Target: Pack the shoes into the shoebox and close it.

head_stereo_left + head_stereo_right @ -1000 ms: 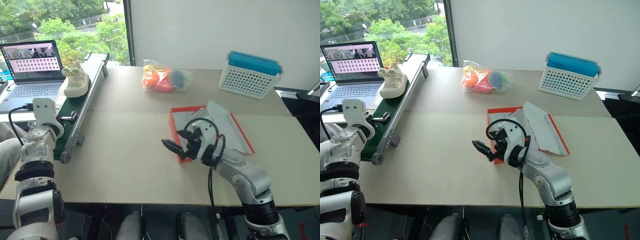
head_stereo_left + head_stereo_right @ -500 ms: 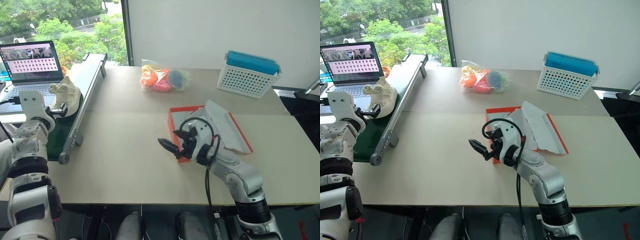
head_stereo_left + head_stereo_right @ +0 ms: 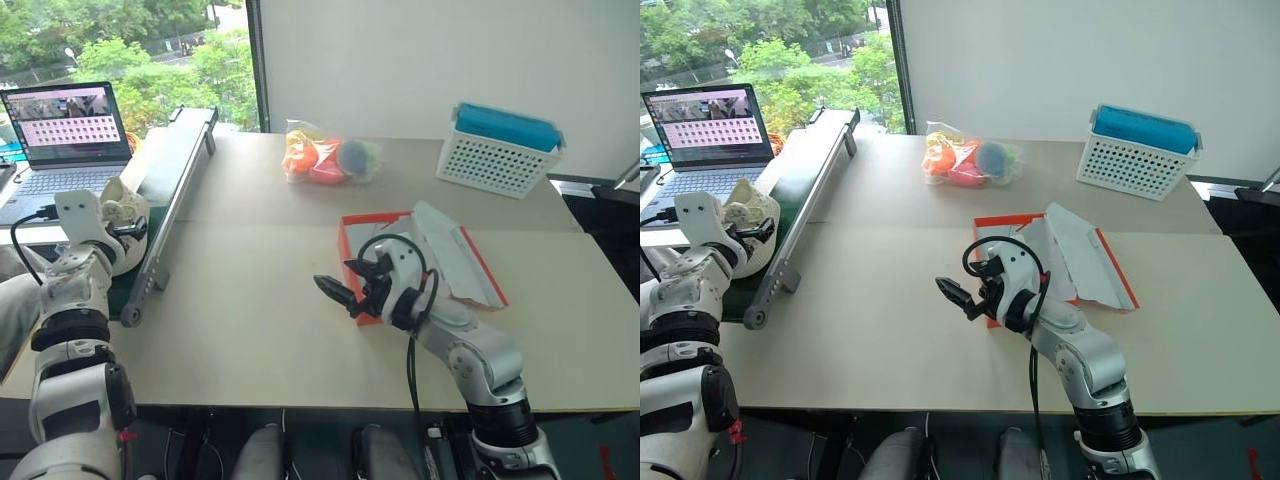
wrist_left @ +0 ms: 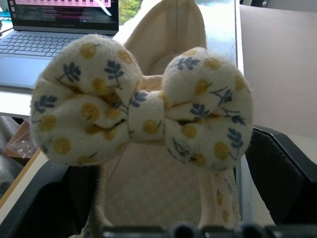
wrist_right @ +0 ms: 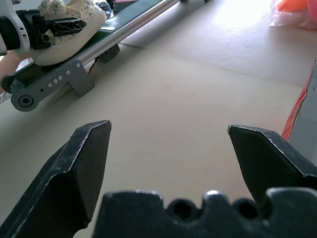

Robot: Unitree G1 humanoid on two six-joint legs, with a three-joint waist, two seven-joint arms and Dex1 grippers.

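Observation:
One cream shoe [image 4: 148, 124] with a dotted fabric bow lies at the near end of the green conveyor belt [image 3: 170, 170], at the table's left. My left gripper [image 3: 124, 226] reaches level around its toe end, a black finger [image 4: 285, 178] against each side. In the right wrist view the shoe [image 5: 69, 27] sits with a left finger lying along it. The red-orange shoebox [image 3: 346, 250] stands open at the table's middle, with white paper [image 3: 445, 255] spread in it. My right gripper [image 3: 342, 284] hovers open by the box's near left corner, nothing between its fingers.
A laptop [image 3: 65, 130] stands left of the belt. At the back of the table lie a clear bag of colourful toys [image 3: 326, 156] and a white perforated basket with a blue top [image 3: 498, 148]. Bare tabletop [image 3: 250, 300] spans between belt and box.
The shoe has come down the belt to its near end. My left gripper has gone from standing beside the belt to closing around the shoe. The right arm stays put.

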